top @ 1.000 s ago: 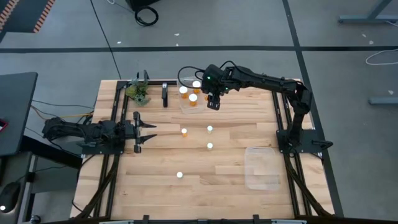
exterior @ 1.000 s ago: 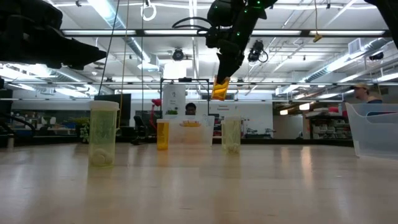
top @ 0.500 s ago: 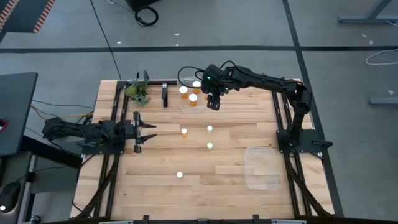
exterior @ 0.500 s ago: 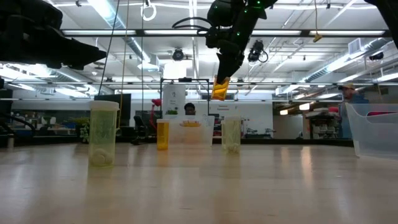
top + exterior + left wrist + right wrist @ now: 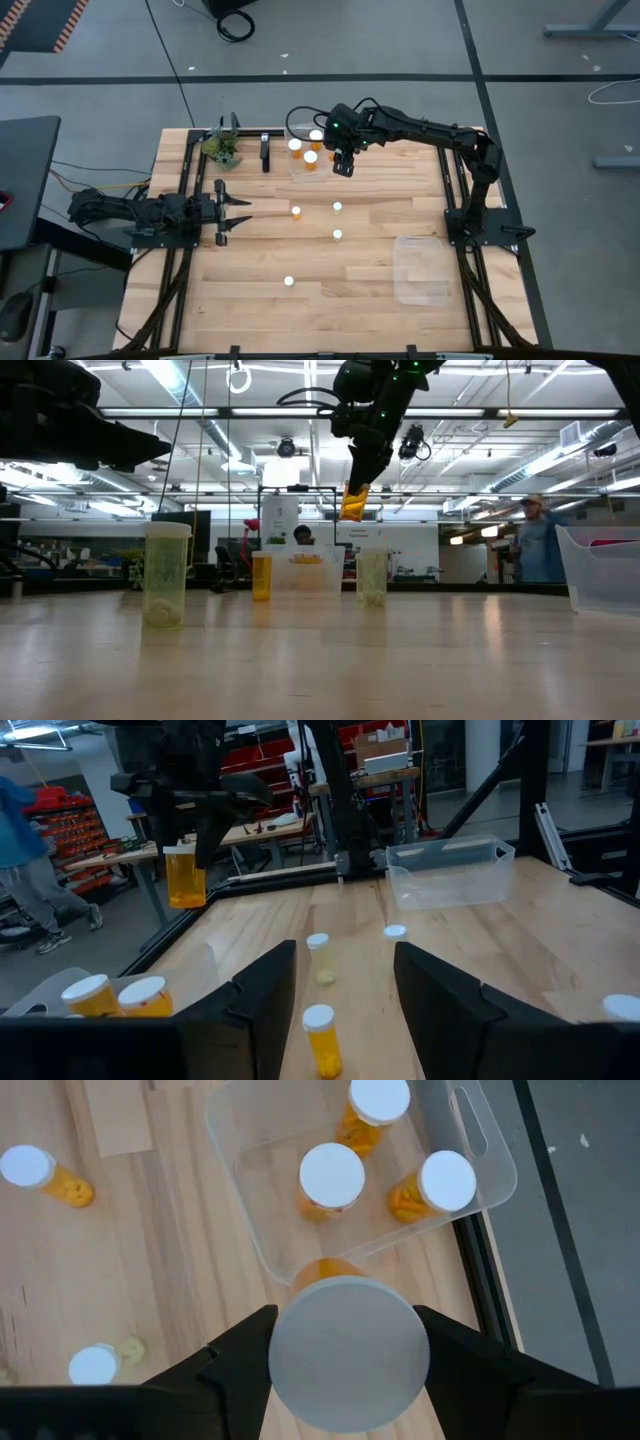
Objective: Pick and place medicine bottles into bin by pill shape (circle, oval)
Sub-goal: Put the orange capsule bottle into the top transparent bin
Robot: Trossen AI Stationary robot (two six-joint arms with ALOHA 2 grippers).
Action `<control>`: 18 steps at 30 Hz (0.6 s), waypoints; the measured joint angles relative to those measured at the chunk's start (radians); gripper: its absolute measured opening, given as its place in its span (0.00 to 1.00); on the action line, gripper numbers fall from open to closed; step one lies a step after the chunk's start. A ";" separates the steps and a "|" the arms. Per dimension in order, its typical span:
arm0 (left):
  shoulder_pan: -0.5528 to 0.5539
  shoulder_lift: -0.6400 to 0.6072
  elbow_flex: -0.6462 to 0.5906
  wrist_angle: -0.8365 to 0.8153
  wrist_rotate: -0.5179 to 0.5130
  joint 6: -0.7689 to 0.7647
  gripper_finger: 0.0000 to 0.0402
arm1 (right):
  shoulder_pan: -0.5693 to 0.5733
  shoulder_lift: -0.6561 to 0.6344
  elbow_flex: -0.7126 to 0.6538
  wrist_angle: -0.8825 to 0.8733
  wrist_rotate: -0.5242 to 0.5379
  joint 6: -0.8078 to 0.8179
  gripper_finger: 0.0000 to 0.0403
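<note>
Four medicine bottles (image 5: 289,281) are standing out on the table (image 5: 250,300), waiting to be sorted, and the clear bin (image 5: 421,270) at the near right looks empty. The left gripper (image 5: 232,211) rests at the left side with its fingers spread apart. Farther back, the right gripper (image 5: 343,166) hangs in the air, pinching one orange bottle (image 5: 353,502) by its sides, just at the edge of the far bin (image 5: 480,1150). Three bottles (image 5: 332,1178) already sit inside that bin.
</note>
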 joint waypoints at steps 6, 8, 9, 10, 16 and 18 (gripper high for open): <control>0.000 0.000 0.000 0.000 0.000 0.000 0.44 | 0.000 0.000 0.000 0.000 0.000 0.000 0.58; 0.000 0.000 0.000 0.000 0.000 0.000 0.43 | 0.000 0.000 0.000 0.000 0.000 0.000 0.58; 0.000 0.000 0.000 0.000 0.000 0.000 0.43 | 0.000 0.000 0.000 0.000 0.000 0.000 0.58; 0.000 0.000 0.000 0.000 0.000 0.000 0.43 | 0.000 0.000 0.000 0.000 0.000 0.000 0.58; 0.000 0.000 0.000 0.000 0.000 0.000 0.45 | 0.000 0.000 0.000 0.000 0.000 0.001 0.58; 0.000 0.000 0.000 0.000 0.000 0.000 0.45 | 0.000 0.000 0.000 0.000 0.000 0.009 0.58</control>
